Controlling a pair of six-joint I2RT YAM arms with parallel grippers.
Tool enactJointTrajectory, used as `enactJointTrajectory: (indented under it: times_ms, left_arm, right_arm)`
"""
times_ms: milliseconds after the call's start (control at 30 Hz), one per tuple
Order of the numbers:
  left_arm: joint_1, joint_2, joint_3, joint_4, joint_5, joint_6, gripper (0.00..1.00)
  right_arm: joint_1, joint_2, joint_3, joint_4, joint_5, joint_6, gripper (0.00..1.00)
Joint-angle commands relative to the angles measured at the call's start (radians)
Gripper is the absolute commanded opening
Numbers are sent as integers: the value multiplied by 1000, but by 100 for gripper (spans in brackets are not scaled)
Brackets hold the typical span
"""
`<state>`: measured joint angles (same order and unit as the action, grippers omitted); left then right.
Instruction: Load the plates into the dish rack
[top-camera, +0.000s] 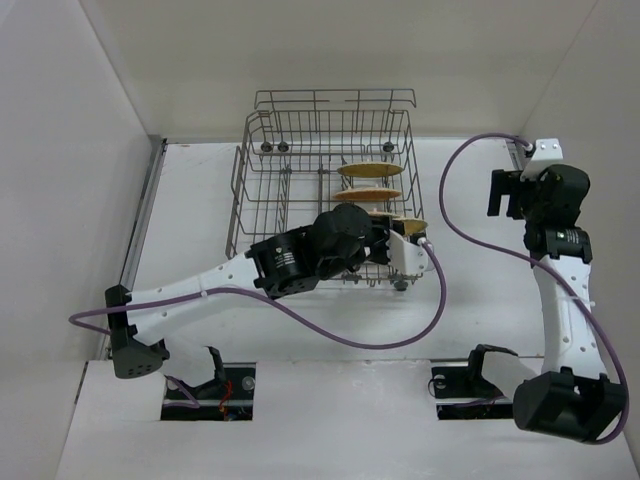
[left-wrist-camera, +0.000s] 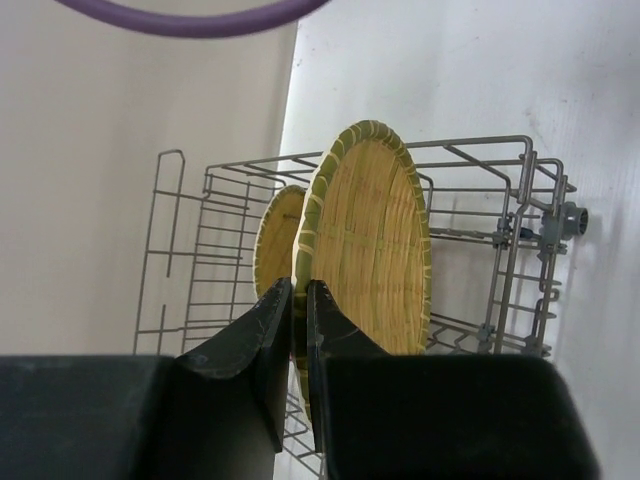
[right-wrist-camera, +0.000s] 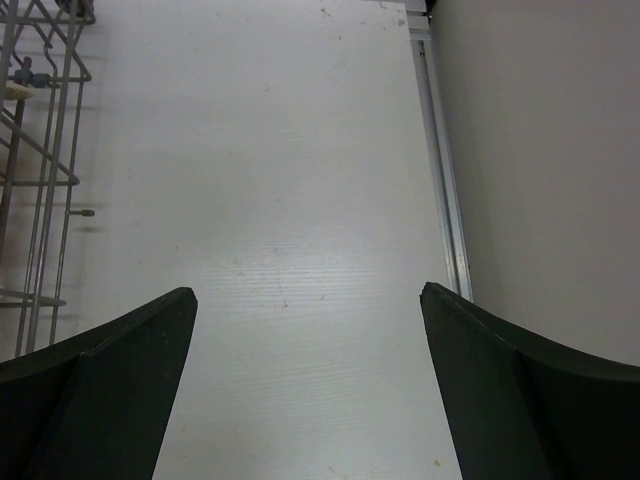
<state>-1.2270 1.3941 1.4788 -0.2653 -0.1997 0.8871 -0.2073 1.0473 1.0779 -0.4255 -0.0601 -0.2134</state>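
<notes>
The left gripper (left-wrist-camera: 300, 290) is clenched on the rim of an upright woven plate (left-wrist-camera: 375, 240) above the dish rack (left-wrist-camera: 519, 190), its face seen only by that wrist, while the top view shows further plates (top-camera: 369, 170) edge-on, and the right gripper (right-wrist-camera: 308, 290) gapes released above the white table (right-wrist-camera: 300, 150) by a white wall (right-wrist-camera: 540, 150).

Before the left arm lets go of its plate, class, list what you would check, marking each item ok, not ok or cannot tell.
1. Left gripper shut on the held plate at its rim: ok.
2. Held plate upright above the dish rack: ok.
3. Held plate's lower edge seated in the dish rack: cannot tell.
4. Second plate behind it upright: ok.
5. Right gripper open, outside the dish rack: ok.
</notes>
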Motion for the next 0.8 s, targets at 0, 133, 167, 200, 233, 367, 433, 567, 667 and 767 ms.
enactJointTrajectory:
  times_ms: [0, 133, 167, 200, 233, 367, 433, 567, 667, 767]
  left_arm:
    - [21, -15, -12, 87, 31, -48, 0]
    - [34, -36, -64, 107, 52, -50, 0]
    - [34, -46, -89, 123, 55, -39, 0]
    - [34, -55, -110, 136, 59, -25, 0]
    - [34, -61, -127, 146, 62, -17, 0]
    - [48, -75, -160, 152, 78, -16, 0]
    - [57, -81, -169, 152, 92, -16, 0]
    - [73, -93, -183, 150, 109, -14, 0]
    - [82, -104, -184, 143, 121, -8, 0]
    - [91, -110, -180, 138, 138, 16, 0]
  right_arm:
    - [-22, -26, 13, 1, -32, 26, 100]
    - [-40, -32, 7, -2, -35, 28, 100]
    - [-45, -33, 4, -4, -38, 31, 100]
    - [-45, -36, 2, -10, -41, 31, 100]
    - [-45, -38, 1, -15, -41, 31, 100]
    - [-45, -52, -12, -19, -38, 34, 100]
    - [-44, -55, -15, -27, -37, 35, 100]
    - [-40, -59, -27, -29, -30, 49, 100]
    - [-40, -61, -32, -29, -23, 62, 100]
    - [-33, -55, -29, -29, -14, 74, 100]
